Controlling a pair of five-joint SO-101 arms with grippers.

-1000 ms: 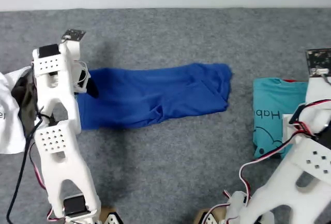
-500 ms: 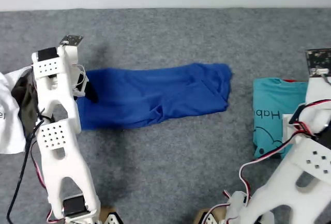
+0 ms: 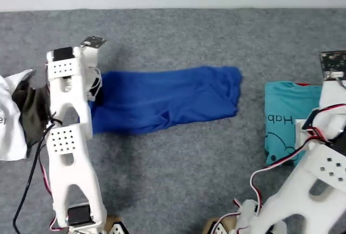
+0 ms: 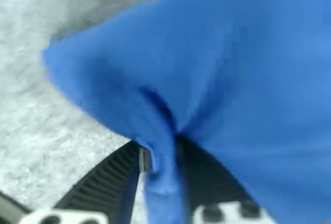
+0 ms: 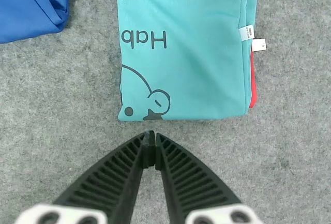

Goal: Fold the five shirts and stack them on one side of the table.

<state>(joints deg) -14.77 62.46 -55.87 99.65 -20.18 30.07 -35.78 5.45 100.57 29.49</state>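
Shirt count: one blue shirt point(image 3: 167, 101) strung out across the table centre. One folded teal shirt point(image 3: 284, 120) at 3 o'clock, lying on one red shirt point(image 5: 252, 79) with just its edge peeking out. One white shirt point(image 3: 11, 115) and one dark garment point(image 3: 32, 109) heaped at 9 o'clock. Two arms. Left gripper point(image 4: 160, 149) is pinched onto the blue shirt's 9 o'clock end, cloth bunched between the jaws. Right gripper point(image 5: 149, 141) is closed tight and holds nothing, near the teal shirt's edge. Grey felt table point(image 3: 189, 180).
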